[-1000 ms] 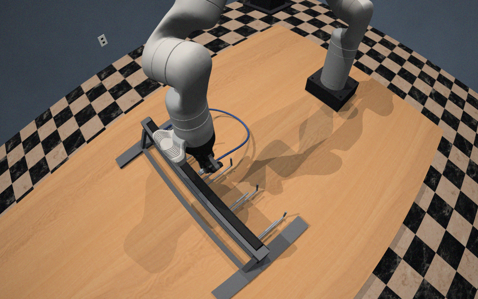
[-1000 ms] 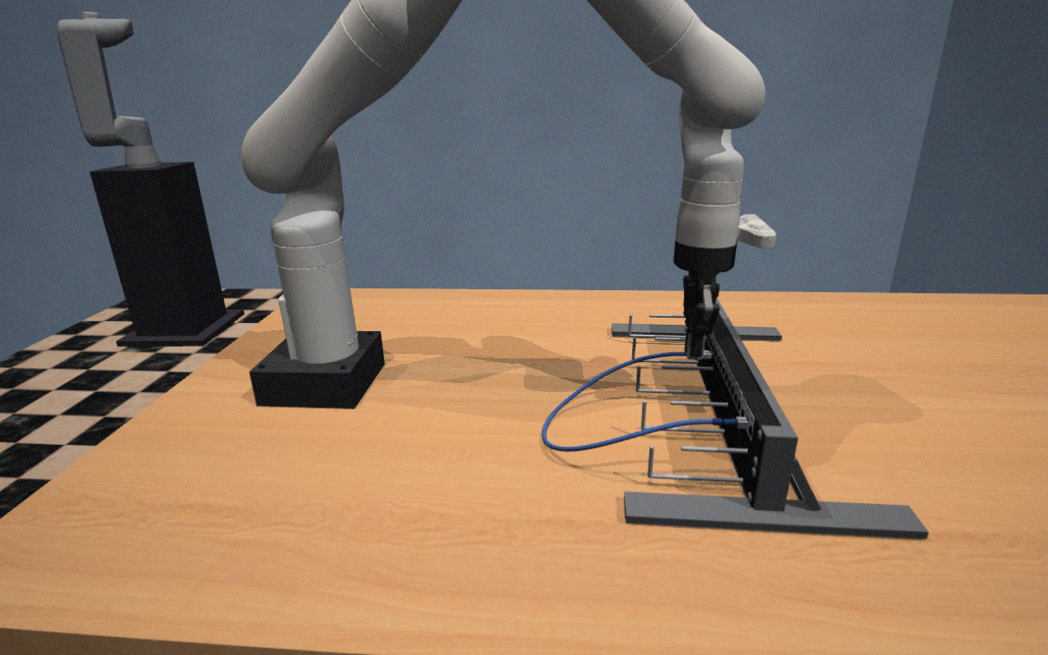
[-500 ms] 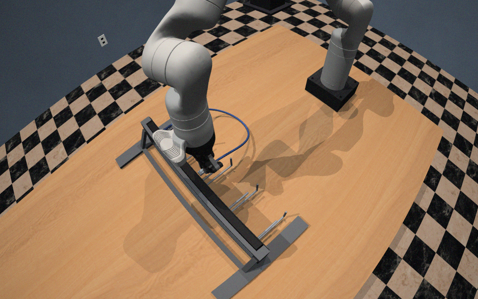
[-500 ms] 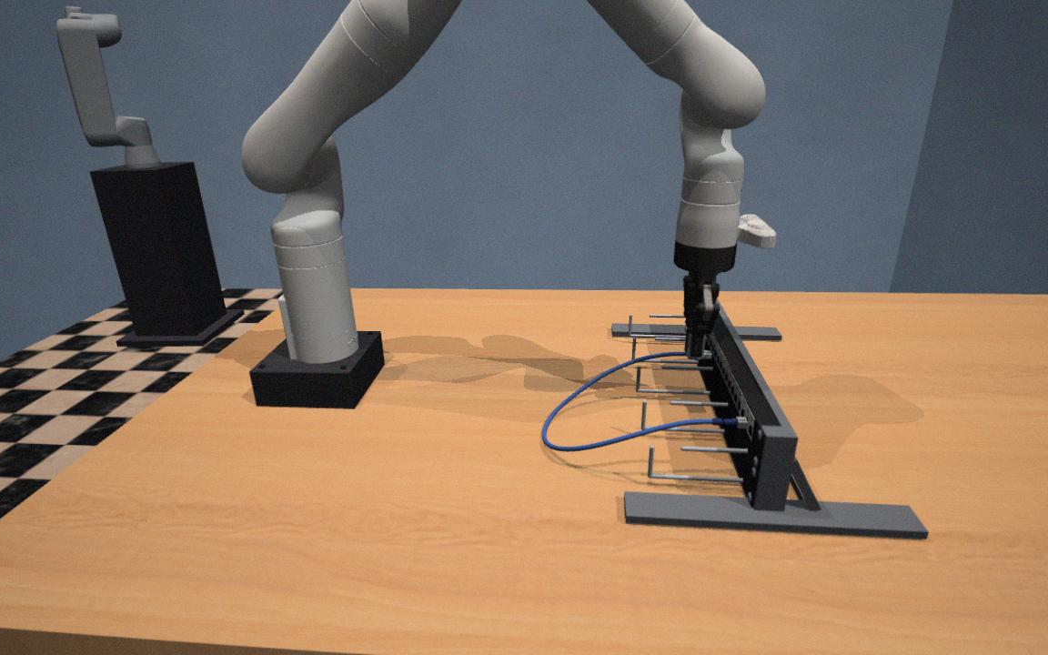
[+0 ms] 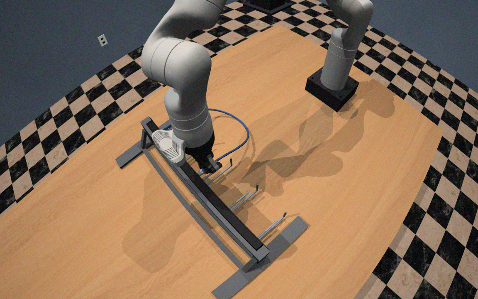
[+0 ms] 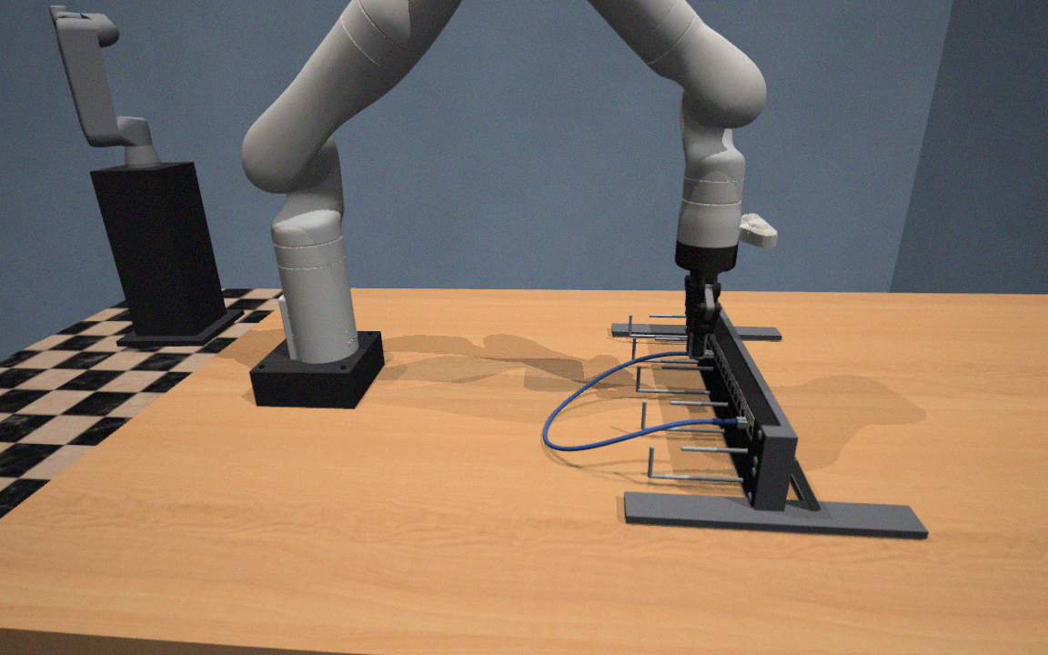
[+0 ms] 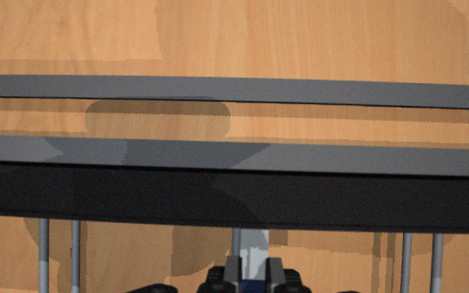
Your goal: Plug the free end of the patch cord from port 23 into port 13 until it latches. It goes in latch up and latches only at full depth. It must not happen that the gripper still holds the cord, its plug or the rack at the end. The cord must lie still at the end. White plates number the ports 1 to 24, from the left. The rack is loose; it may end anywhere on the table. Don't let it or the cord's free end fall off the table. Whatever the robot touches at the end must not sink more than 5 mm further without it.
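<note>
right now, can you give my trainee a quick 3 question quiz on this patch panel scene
1. True or false: the gripper is open and holds nothing.
2. The blue patch cord loops out over: A) the floor B) the table C) the arm's base
3. Fill in: the gripper stands at the rack's ____ face, the side with the metal pegs.

Key: 1 false, it is shut on the cord's plug. 2 B. 3 front.

On the wooden table (image 6: 267, 529), the dark metal rack (image 6: 772, 456) stands right of the arm's black square base (image 6: 267, 395), with the looping blue patch cord (image 6: 560, 407) between them.
</note>
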You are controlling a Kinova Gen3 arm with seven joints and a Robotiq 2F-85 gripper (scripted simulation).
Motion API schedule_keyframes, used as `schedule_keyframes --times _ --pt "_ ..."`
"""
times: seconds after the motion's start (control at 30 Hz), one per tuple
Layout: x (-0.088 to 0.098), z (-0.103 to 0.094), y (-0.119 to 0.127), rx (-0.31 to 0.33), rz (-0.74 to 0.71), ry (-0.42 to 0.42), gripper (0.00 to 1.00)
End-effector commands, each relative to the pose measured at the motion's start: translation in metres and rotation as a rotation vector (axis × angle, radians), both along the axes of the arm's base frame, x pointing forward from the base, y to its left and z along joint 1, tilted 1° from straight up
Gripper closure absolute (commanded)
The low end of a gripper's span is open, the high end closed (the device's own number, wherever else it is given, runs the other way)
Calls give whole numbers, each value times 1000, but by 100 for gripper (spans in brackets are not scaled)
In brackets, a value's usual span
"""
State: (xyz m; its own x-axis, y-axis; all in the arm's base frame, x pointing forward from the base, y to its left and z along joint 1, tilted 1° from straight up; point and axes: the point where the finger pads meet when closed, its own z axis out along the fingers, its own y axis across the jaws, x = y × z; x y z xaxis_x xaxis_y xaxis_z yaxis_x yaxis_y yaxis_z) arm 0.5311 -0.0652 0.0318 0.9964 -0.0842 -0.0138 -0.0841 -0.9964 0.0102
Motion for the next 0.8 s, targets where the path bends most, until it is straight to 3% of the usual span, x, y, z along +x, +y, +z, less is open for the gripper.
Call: schedule_keyframes --times 0.0,0.77 --pt "1 1 1 1 -4 -1 100" --pt "3 0 1 -1 -2 -1 100"
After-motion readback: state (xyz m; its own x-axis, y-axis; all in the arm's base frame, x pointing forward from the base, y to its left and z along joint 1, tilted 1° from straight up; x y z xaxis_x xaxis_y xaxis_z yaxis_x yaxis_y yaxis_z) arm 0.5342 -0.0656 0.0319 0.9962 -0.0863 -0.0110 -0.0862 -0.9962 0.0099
